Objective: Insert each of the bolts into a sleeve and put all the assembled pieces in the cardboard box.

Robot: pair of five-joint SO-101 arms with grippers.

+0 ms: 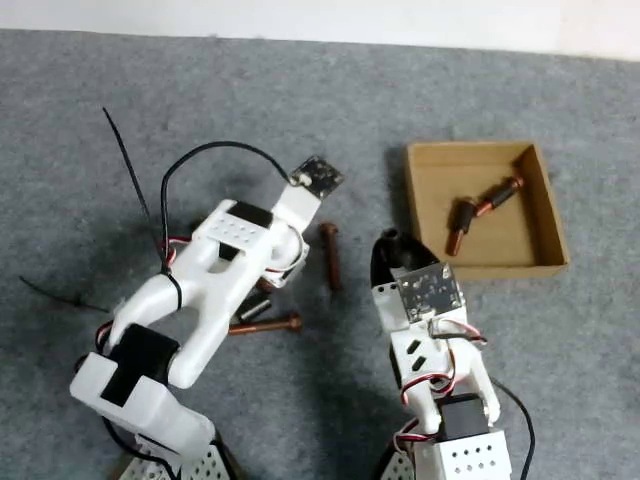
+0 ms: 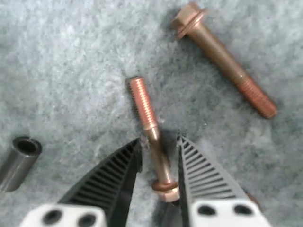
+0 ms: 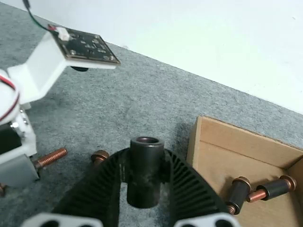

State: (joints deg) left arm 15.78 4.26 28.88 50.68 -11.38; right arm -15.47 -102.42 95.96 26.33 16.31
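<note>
the right gripper [image 3: 147, 158] is being held closed on a sleeve [image 3: 147, 175], standing upright in it. just beyond it, an assembled piece [image 3: 236, 191] and a second assembled piece [image 3: 272, 189] are being contained in the cardboard box [image 3: 222, 137]. the left gripper [image 2: 158, 140] is being held partly open astride a bolt [image 2: 147, 113], with gaps showing on either side. a second bolt [image 2: 222, 59] and a loose sleeve [image 2: 19, 161] are lying nearby.

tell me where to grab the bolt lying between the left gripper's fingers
Grip the bolt on its smooth shank near the head, coming straight down with the left gripper: it lies flat on the carpet, and the threaded end must stay free for a sleeve.
</note>
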